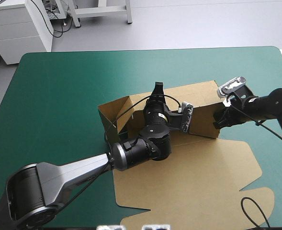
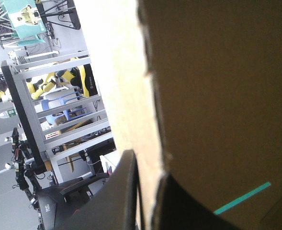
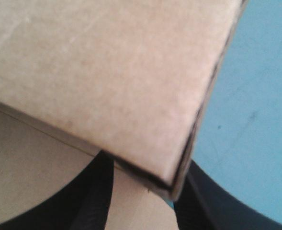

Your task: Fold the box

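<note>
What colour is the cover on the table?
The cover is plain teal-green, clearest in the high view.

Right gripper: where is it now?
High view: the right gripper is at the right end of the raised wall of the box, right of the left gripper.

Beyond the teal-green tabletop (image 1: 59,96) lies a pale grey floor (image 1: 203,24). A white cabinet (image 1: 16,28) stands past the far left corner, white frame legs (image 1: 102,12) near it, black cables (image 1: 59,29) between them.
</note>
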Robot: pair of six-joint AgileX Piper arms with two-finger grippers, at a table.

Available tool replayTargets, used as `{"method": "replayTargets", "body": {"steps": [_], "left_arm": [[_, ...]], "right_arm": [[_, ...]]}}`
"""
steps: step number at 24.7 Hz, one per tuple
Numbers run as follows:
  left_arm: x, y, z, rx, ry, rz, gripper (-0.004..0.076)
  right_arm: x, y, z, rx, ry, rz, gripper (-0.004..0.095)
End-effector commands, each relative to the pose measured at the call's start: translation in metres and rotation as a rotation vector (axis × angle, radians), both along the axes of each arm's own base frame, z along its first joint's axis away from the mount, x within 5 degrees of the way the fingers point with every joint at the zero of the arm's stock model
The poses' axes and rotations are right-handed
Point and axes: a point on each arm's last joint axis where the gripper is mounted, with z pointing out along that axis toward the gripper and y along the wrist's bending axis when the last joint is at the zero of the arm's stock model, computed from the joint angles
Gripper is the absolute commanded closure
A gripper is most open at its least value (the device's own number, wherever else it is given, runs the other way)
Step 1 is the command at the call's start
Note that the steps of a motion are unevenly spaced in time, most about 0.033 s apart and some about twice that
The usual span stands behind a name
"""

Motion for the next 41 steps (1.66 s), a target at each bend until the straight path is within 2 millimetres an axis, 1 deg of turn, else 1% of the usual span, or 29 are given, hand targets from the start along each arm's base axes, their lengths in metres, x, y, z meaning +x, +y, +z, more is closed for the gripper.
{"method": "replayTargets", "body": {"steps": [1, 2, 3, 5, 7, 9, 11, 12, 16, 19, 22, 25, 26, 28, 31, 36, 41], "left_arm": [[-0.012, -0.005, 0.002, -0.097, 0.090, -0.031, 0.0731], [-0.012, -0.005, 0.002, -0.097, 0.090, -0.031, 0.0731], [-0.012, -0.005, 0.002, -0.096, 0.086, -0.034, 0.0731], [-0.012, -0.005, 0.003, -0.096, 0.083, -0.036, 0.0731], [-0.012, -0.005, 0.003, -0.097, 0.083, -0.035, 0.0731], [-0.012, -0.005, 0.003, -0.094, 0.084, -0.029, 0.0731], [-0.012, -0.004, 0.002, -0.089, 0.084, -0.023, 0.0731], [-0.012, -0.004, 0.002, -0.087, 0.085, -0.019, 0.0731], [-0.011, -0.004, 0.003, -0.097, 0.079, -0.023, 0.0729], [-0.011, -0.004, 0.003, -0.095, 0.072, -0.026, 0.0712], [-0.011, -0.004, 0.004, -0.090, 0.062, -0.028, 0.0583], [-0.008, -0.007, 0.008, -0.079, 0.011, -0.064, 0.0405], [-0.008, -0.007, 0.009, -0.078, -0.004, -0.065, 0.0389], [-0.009, -0.008, 0.013, -0.092, -0.030, -0.062, 0.0386], [-0.019, -0.014, 0.023, -0.104, -0.117, -0.088, 0.0386], [-0.047, -0.024, 0.045, -0.174, -0.222, -0.162, 0.0405], [-0.078, -0.027, 0.071, -0.280, -0.303, -0.230, 0.0428]], "right_arm": [[0.006, 0.003, 0.023, 0.063, -0.171, -0.013, 0.0541], [0.009, 0.003, 0.023, 0.077, -0.183, -0.017, 0.0544], [0.016, 0.004, 0.020, 0.107, -0.197, -0.032, 0.0561], [0.023, 0.005, 0.014, 0.141, -0.183, -0.047, 0.0585], [0.028, 0.007, 0.007, 0.184, -0.153, -0.059, 0.0643], [0.032, 0.009, 0.002, 0.225, -0.119, -0.066, 0.0756], [0.033, 0.010, -0.002, 0.236, -0.101, -0.064, 0.0897], [0.033, 0.010, -0.001, 0.238, -0.101, -0.065, 0.0924], [0.031, 0.011, -0.002, 0.246, -0.078, -0.050, 0.0911], [0.031, 0.010, -0.003, 0.244, -0.057, -0.074, 0.0911], [0.031, 0.006, -0.006, 0.213, -0.036, -0.110, 0.0911], [0.033, 0.003, -0.007, 0.206, -0.034, -0.179, 0.0911], [0.034, 0.002, -0.007, 0.203, -0.033, -0.191, 0.0911], [0.035, -0.001, -0.008, 0.180, -0.036, -0.216, 0.0911], [0.038, -0.005, -0.014, 0.164, -0.022, -0.260, 0.0911], [0.047, -0.005, -0.028, 0.176, 0.026, -0.294, 0.0911], [0.052, -0.007, -0.031, 0.185, 0.020, -0.327, 0.0911]]}}
